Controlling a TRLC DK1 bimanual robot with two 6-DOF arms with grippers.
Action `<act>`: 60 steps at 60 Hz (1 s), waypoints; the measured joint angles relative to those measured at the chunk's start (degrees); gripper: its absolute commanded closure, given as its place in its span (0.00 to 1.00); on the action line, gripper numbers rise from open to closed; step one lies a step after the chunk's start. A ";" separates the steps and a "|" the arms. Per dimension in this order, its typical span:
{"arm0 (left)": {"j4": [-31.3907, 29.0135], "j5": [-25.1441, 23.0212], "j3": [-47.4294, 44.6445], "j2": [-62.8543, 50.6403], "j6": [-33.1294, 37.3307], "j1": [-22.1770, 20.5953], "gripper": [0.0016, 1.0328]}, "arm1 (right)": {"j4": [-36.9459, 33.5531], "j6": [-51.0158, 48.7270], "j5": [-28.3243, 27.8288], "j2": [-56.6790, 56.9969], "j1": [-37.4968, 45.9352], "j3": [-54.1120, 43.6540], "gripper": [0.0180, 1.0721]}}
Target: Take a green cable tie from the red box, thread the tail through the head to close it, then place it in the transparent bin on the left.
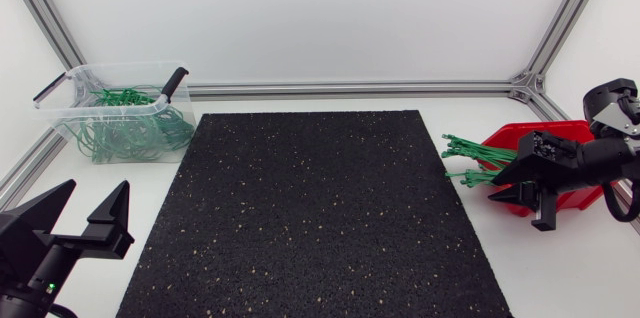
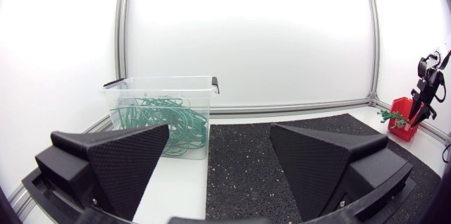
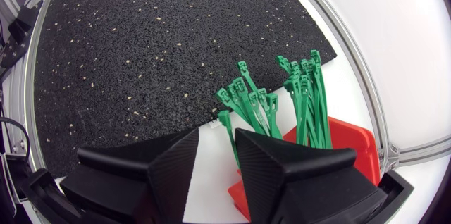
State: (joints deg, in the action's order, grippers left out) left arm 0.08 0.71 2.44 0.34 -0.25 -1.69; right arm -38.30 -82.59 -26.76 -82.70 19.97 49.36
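Right gripper (image 3: 217,138) fingers stand narrowly apart at the red box (image 3: 350,145) rim, with one green cable tie (image 3: 227,127) running into the gap against one finger only. Left gripper (image 2: 220,136) is spread wide and empty, near the transparent bin (image 2: 158,83) of looped ties (image 2: 156,117).

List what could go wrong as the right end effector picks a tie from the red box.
1. The green cable ties lie bunched and crossed, so the right end effector may lift several at once.
2. They overhang the red box rim; a pull could drag loose ones onto the table.
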 measured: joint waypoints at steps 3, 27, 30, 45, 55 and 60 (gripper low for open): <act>0.00 0.00 0.00 0.00 -0.02 0.00 0.03 | 0.11 -0.20 0.02 0.70 0.48 -0.28 0.49; 0.00 0.00 0.00 0.00 0.00 0.00 0.03 | 11.39 -3.19 1.60 11.06 3.72 -11.63 0.49; 0.00 0.00 0.00 0.00 0.00 0.00 0.03 | 13.94 -3.19 1.90 12.41 3.80 -13.73 0.49; 0.00 0.00 0.00 0.00 -0.02 0.00 0.03 | 25.81 -2.89 2.62 18.82 3.85 -22.51 0.53; 0.00 0.00 0.00 0.00 -0.02 0.00 0.03 | 32.15 -2.40 2.86 20.00 3.85 -25.53 0.57; 0.00 0.00 0.00 0.00 0.00 0.00 0.03 | 34.71 -1.60 2.91 20.04 3.85 -26.64 0.60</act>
State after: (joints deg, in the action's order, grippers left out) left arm 0.08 0.71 2.44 0.34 -0.25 -1.69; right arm -3.60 -84.18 -23.86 -62.65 23.81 22.72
